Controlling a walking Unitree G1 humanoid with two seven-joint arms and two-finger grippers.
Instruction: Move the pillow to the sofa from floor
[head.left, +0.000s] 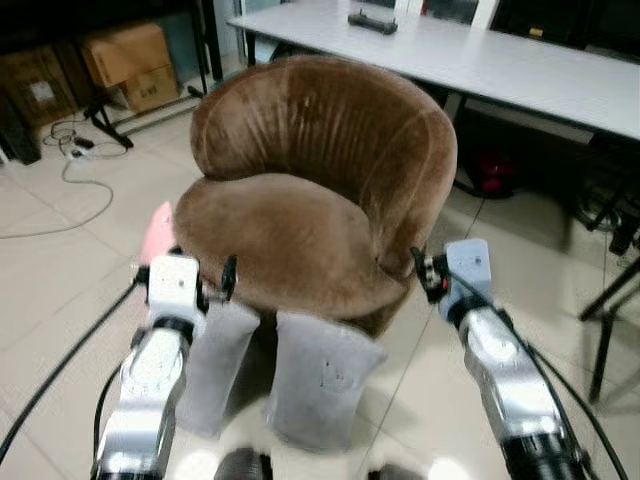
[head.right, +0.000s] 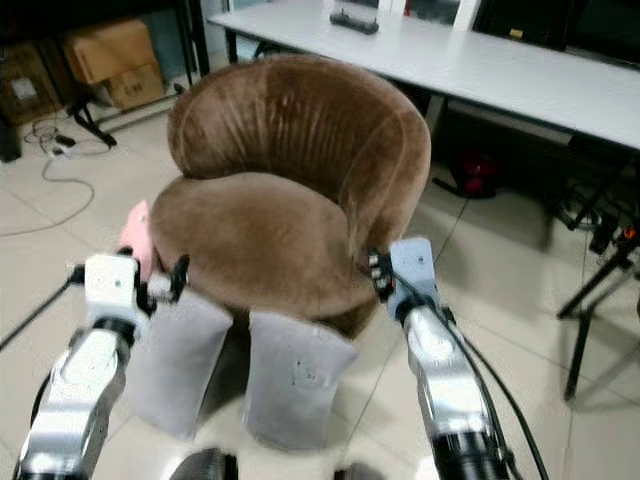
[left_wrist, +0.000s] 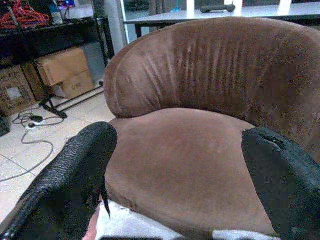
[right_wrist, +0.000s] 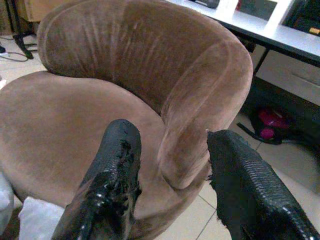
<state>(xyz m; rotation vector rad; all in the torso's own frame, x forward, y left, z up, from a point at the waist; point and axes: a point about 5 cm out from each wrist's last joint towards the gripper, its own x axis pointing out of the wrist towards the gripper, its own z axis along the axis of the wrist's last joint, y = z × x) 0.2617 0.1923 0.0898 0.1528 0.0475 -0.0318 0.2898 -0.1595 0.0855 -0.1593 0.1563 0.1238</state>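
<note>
Both grippers spread wide, empty. Two grey pillows on floor between left gripper (left_wrist: 177, 175) and right gripper (right_wrist: 172, 170), against brown sofa (head.left: 300, 230) ahead. Advise lowering both, clamping pillow sides evenly before lift.

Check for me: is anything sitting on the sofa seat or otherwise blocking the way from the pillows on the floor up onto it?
Nothing visible blocks it. The brown sofa has a bare seat, and the two grey pillows lean against its front, right below the seat edge. The left claw and right claw are both open, at the seat's front corners.
</note>
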